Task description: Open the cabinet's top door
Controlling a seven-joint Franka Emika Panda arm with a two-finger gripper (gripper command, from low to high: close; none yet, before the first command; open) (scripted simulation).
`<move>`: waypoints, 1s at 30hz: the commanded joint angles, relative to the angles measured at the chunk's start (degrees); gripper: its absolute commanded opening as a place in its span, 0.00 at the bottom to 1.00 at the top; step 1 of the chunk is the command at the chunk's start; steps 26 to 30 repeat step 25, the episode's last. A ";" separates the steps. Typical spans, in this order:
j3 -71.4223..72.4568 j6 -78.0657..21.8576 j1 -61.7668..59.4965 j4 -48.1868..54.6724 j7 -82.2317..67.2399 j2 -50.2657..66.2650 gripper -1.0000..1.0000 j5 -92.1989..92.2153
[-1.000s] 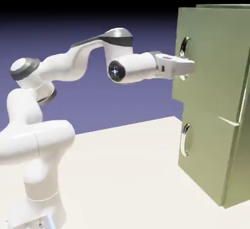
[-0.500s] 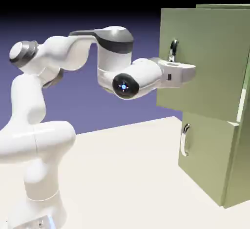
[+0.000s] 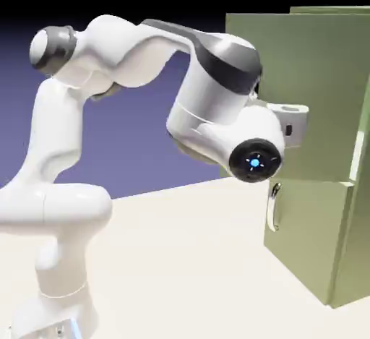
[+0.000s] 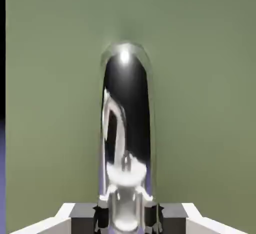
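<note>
1 relation governs the coming pull: the silver handle (image 4: 126,128) lies directly between the fingers (image 4: 82,213) of the gripper (image 4: 125,217), its long axis running away from the hand camera, up the hand view. The jaws are clamped shut on that handle, squeezing it from both sides. In the exterior view the top door (image 3: 318,92) stands swung partly out from the cabinet (image 3: 358,207), its free edge toward the robot and its hinge side on the far right. The gripper (image 3: 289,117) sits at that door's face, though the bulky wrist probably hides the handle itself there. The lower door (image 3: 303,236), with its own handle (image 3: 273,206), stays flush. Judging from this, the pull should follow an arc around the hinge, not a straight line.
</note>
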 commanded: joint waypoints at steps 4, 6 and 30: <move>5.27 -0.32 -4.41 6.55 -2.45 -8.31 0.00 -7.14; 7.93 0.31 -6.07 9.42 -3.03 -12.46 0.00 -10.47; 13.15 10.07 4.93 30.35 4.71 -50.13 0.00 -36.69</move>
